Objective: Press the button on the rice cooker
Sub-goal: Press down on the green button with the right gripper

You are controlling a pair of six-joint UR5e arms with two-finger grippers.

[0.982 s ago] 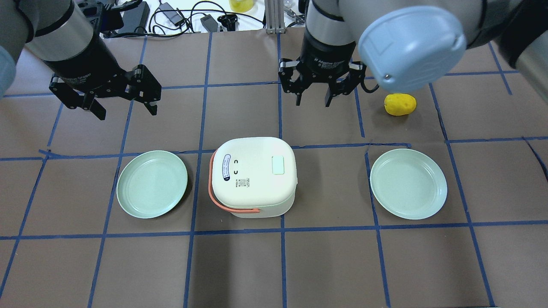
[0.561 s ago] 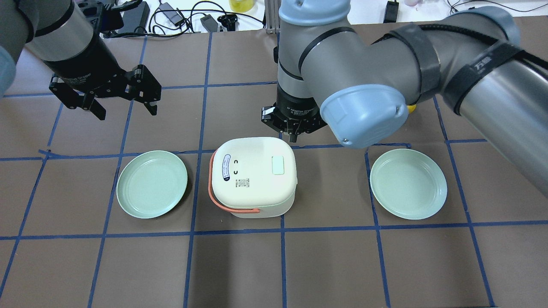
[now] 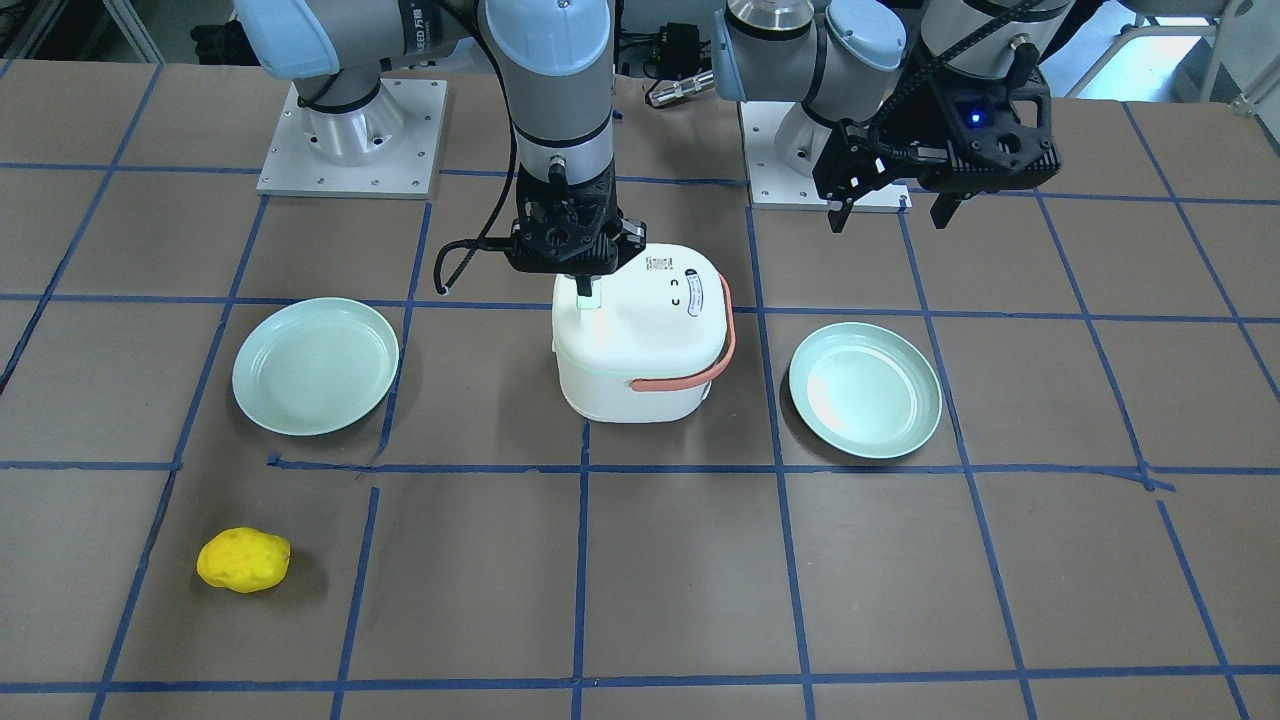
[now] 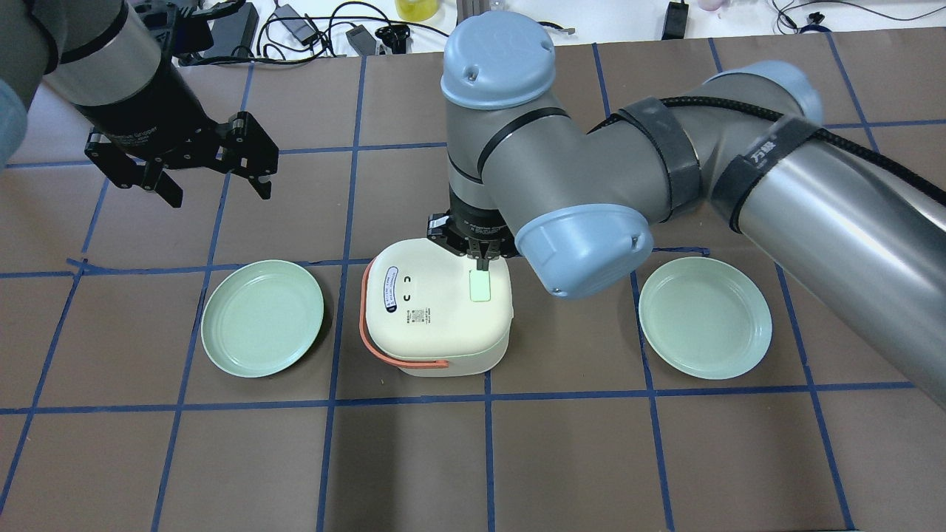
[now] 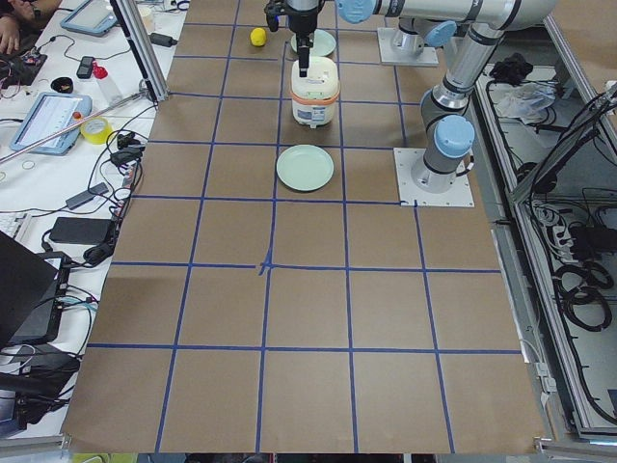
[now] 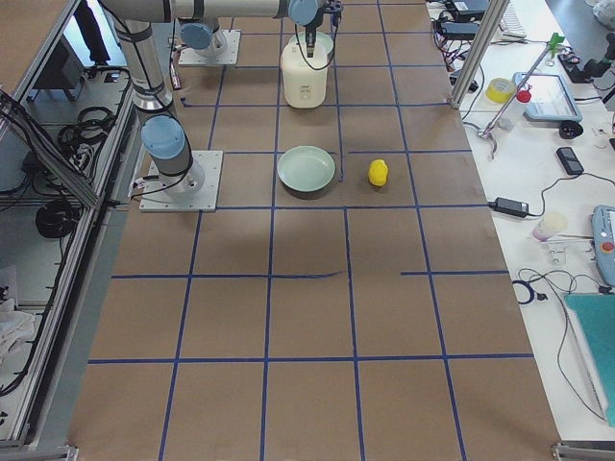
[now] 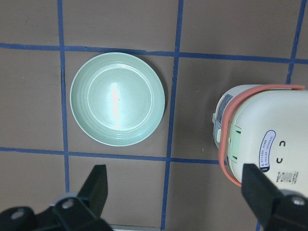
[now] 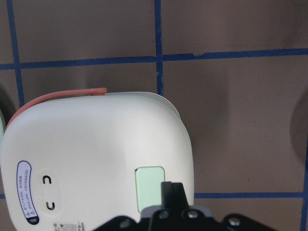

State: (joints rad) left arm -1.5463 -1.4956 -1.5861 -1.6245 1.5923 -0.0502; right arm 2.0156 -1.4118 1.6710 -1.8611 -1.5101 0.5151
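Right claw has its fingers pressed together into one narrow tip, holding nothing. I read that as deliberate: a single blunt point suits poking a small target better than a spread pair.

Rice cooker sits directly beneath this claw, lid shut. The pale green button lies on the lid just under and slightly ahead of the tip. The wrist view puts the tip over the button's edge. Cannot tell whether it touches or hovers just above.

The wrist points straight down, so any push should go squarely into the lid and not shove the cooker sideways. The orange handle lies folded low on the side of the lid away from the claw, out of its way.

Left claw hangs well off to the side, spread wide and holding nothing; my guess is it's parked to leave room.

Left plate and right plate flank the pressing claw, both well apart from it. A yellow lump lies further off.

Judgement: pressing step in hand, final downward push pending.
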